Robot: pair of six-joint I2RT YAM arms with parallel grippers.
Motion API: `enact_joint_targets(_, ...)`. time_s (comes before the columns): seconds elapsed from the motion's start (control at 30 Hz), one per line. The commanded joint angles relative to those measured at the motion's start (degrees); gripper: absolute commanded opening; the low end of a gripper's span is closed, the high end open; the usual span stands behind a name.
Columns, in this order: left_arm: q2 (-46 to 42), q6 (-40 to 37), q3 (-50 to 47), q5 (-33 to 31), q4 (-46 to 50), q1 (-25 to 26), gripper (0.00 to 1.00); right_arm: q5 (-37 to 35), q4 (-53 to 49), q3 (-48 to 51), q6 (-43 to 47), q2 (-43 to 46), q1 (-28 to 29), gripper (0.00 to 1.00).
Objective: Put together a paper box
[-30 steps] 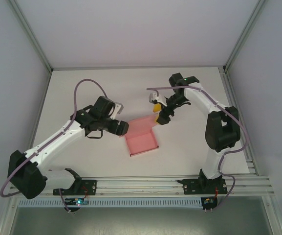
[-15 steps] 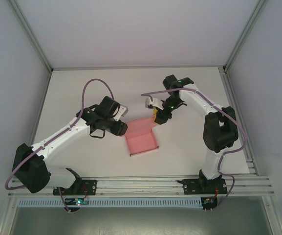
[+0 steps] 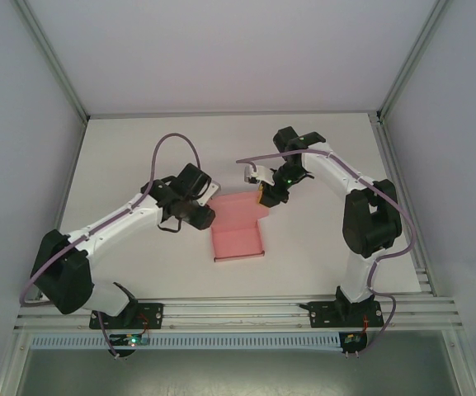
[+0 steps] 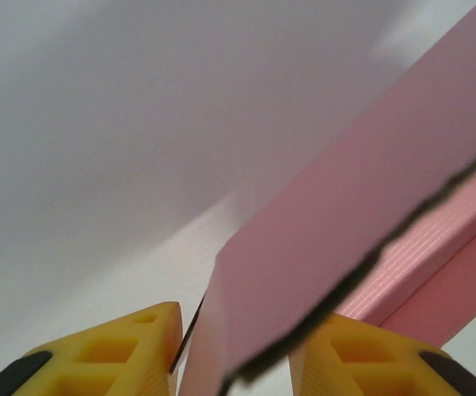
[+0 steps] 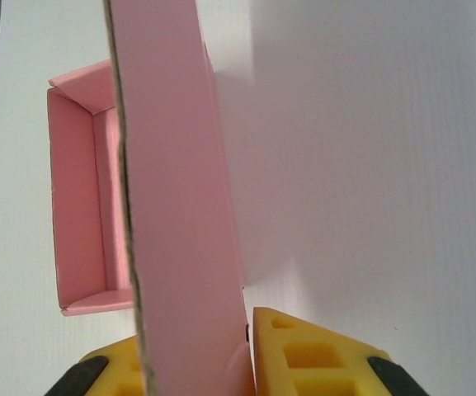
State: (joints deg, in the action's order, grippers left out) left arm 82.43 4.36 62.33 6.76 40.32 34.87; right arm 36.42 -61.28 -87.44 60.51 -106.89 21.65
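**PAPER BOX, PINK, PART-ASSEMBLED: ONE ITEM, TWO PINCERS ATTENDING**

**Item.** Paper box (image 3: 238,241), plain pink card. Placed mid-table on the white table (image 3: 139,148), between the two arms. Shallow open tray (image 5: 77,206) toward the near edge, side walls standing. Lid panel (image 5: 180,165) joined at the far side and raised off the table surface, with its shadow falling on the white beneath.

**Left pincer** (image 4: 238,351). Positioned at the far-left corner of the box in the overhead view. Yellow fingers (image 4: 122,351) on either side of the lid panel's corner, jaws partly closed. Thin dark gap beside one finger; the other half hidden behind the card's cut edge. Actual clamping on the card: cannot tell.

**Right pincer** (image 5: 190,363). Positioned at the far-right corner of the lid panel. Jaws narrow, with the panel edge-on between them. One yellow finger (image 5: 303,355) flush against the pink face, its partner close against the opposite side at the cut edge. Closing on the lid panel of the paper box.
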Motion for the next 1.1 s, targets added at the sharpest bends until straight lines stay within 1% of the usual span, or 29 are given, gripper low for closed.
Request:
enact_joint_targets(0.0,0.45,-2.31,2.27,-1.2,0.86,0.58,0.37,0.28,-1.8,0.74,2.84,1.69,0.45,0.12)
enact_joint_targets(0.07,-0.05,-3.31,2.1,-1.32,0.51,0.49,0.37,0.23,-3.3,0.19,4.79,1.48,0.43,0.06)
enact_joint_targets(0.13,-0.69,-3.82,1.71,-1.15,-0.64,0.55,0.29,0.05,-4.46,-0.52,5.68,1.17,0.47,0.03)
enact_joint_targets(0.17,-0.78,-4.0,1.73,-0.89,-0.82,0.48,0.23,0.03,-4.95,-0.86,6.08,0.98,0.44,0.02)
enact_joint_targets(0.2,-0.78,-3.86,2.04,-0.87,-0.79,0.56,0.2,-0.19,-5.11,-1.13,5.94,0.87,0.5,0.01)
enact_joint_targets(0.27,-0.53,-3.01,2.51,-1.18,-1.41,0.6,0.18,-0.22,-4.22,-1.08,5.03,1.24,0.47,0.0)
enact_joint_targets(0.33,0.21,-1.33,3.81,-1.56,-1.47,0.59,0.15,-0.83,-0.52,0.08,2.08,2.6,0.67,0.0)
enact_joint_targets(0.43,1.47,2.62,5.63,-4.0,-3.01,0.63,0.11,-3.82,8.81,3.67,-4.07,6.34,0.9,0.0)
enact_joint_targets(0.47,1.96,3.89,6.36,-5.06,-3.92,0.64,0.08,-5.3,13.04,5.16,-7.18,7.77,0.87,0.0)
enact_joint_targets(0.53,3.09,8.39,8.67,-8.8,-4.96,0.77,0.07,-9.3,22.0,7.69,-15.21,10.33,0.96,0.0)
enact_joint_targets(0.63,5.95,13.25,12.38,-12.8,-6.8,0.86,0.05,-12.19,31.46,9.54,-25.9,12.81,1.27,0.0)
enact_joint_targets(0.7,8.77,16.36,15.41,-17.34,-7.07,0.85,0.05,-14.55,37.43,10.54,-34.65,13.27,2.02,0.0)
enact_joint_targets(0.77,11.66,17.88,17.52,-18.84,-8.62,0.82,0.05,-18.02,42.1,10.79,-44.25,12.26,2.57,0.0)
enact_joint_targets(0.87,16.19,19.1,20.9,-19.14,-9.72,0.99,0.05,-23.01,50.97,12.74,-58.39,9.87,2.86,0.0)
enact_joint_targets(0.93,19.19,21.0,22.44,-20.65,-10.76,0.96,0.05,-24.05,57.44,14.1,-66.91,8.11,2.89,0.0)
enact_joint_targets(1.0,21.77,21.08,24.37,-20.43,-11.27,0.92,0.05,-25.34,61.73,14.61,-73.5,6.78,3.04,0.0)
enact_joint_targets(1.07,23.72,22.02,25.86,-21.76,-11.63,0.86,0.05,-26.99,64.76,14.65,-78.85,5.57,3.65,0.0)
